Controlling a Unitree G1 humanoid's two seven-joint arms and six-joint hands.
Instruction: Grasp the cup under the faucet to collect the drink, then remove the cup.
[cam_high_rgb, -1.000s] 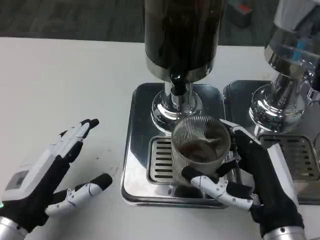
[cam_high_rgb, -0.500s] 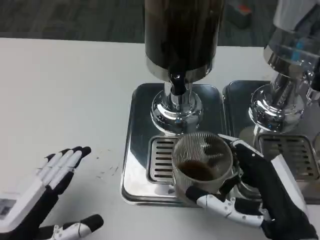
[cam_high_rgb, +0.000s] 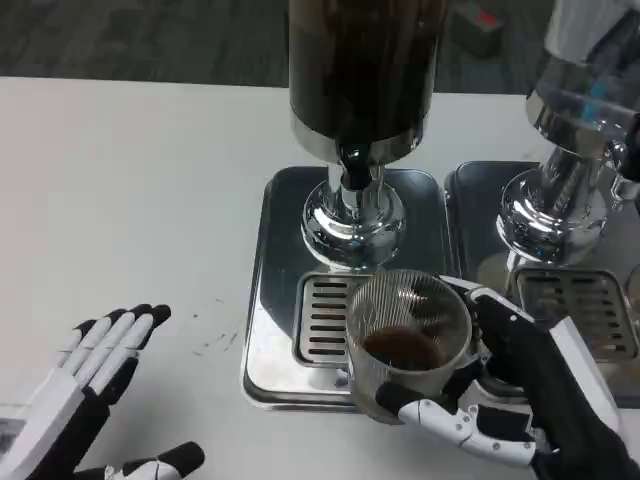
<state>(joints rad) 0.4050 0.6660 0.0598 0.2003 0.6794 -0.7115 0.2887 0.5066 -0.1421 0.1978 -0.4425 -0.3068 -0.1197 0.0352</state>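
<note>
At the near left edge of the white table, the left hand is seen lying low with nothing in it, its palm turned inward. Its fingers are stretched forward side by side, black tips pointing toward the far right, while the thumb is held well apart along the near edge.

At the near right, the right hand is wrapped around the cup from the right side. The thumb is pressed across the cup's near wall, and the remaining fingers are curled behind its right flank, where their tips cannot be made out. The black palm and white back are angled up toward the near right corner.

The ribbed, clear cup is held upright, with a shallow pool of dark drink visible at its bottom. It is positioned over the near edge of the slotted drip grate, toward the near rim of the polished steel tray, and stands nearer than the faucet rather than directly under it.

Farther back, the dark cylindrical dispenser is mounted on a chrome pedestal at the tray's far half. To the far right, a second dispenser is set on its own tray, just beside the first.
</note>
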